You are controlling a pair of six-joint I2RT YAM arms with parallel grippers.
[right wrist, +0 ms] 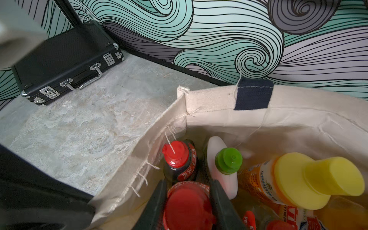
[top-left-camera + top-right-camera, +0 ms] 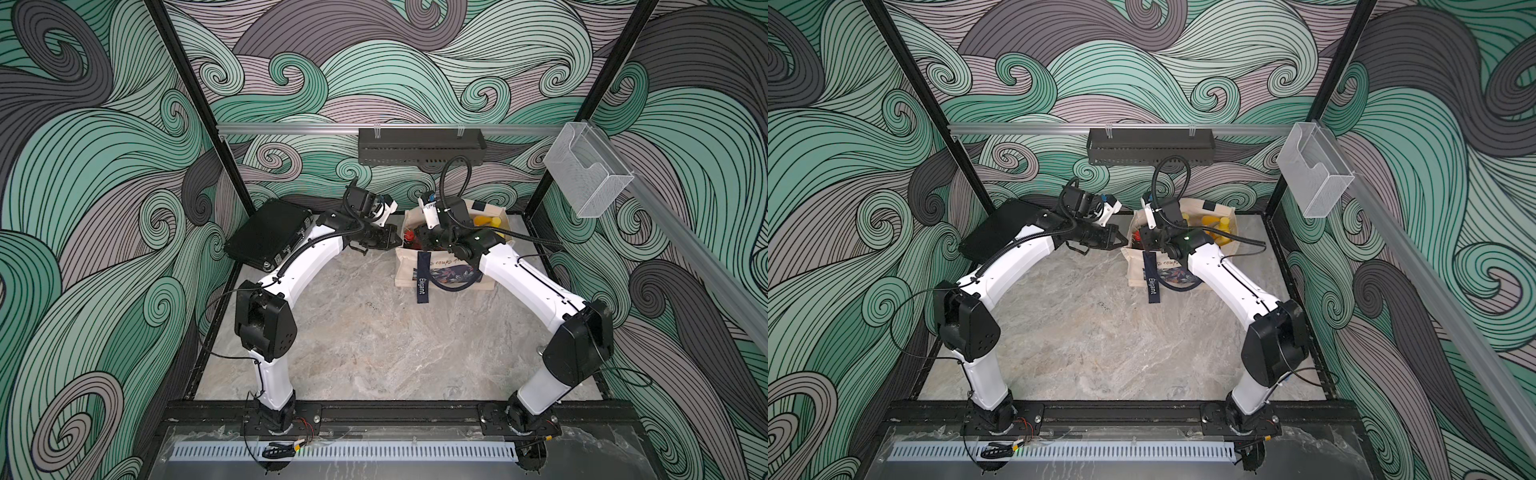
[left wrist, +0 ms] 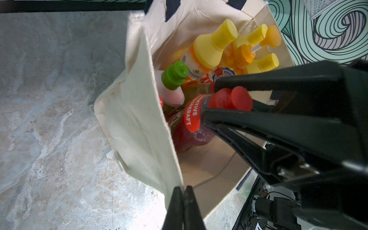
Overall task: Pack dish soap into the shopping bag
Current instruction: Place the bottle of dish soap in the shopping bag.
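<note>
The cream shopping bag (image 2: 451, 270) (image 2: 1136, 272) stands at the back right of the table, mouth open. My left gripper (image 3: 183, 189) (image 2: 394, 240) is shut on the bag's side rim (image 3: 139, 111), pinching the canvas. Reaching down into the bag, my right gripper (image 1: 188, 205) (image 3: 209, 99) is shut on the red cap of a red dish soap bottle (image 3: 191, 137), which is tilted inside. Around it in the bag are a dark red-capped bottle (image 1: 178, 159), a white green-capped bottle (image 1: 229, 161), orange yellow-capped bottles (image 1: 298, 179) and an amber pump bottle (image 3: 244, 53).
A black hard case (image 2: 268, 235) (image 1: 65, 59) lies at the back left against the wall. On the back rail hangs a black wire tray (image 2: 419, 145), and a clear holder (image 2: 586, 170) sits on the right rail. The navy "Elegant" strap (image 2: 422, 276) hangs down the bag's front.
</note>
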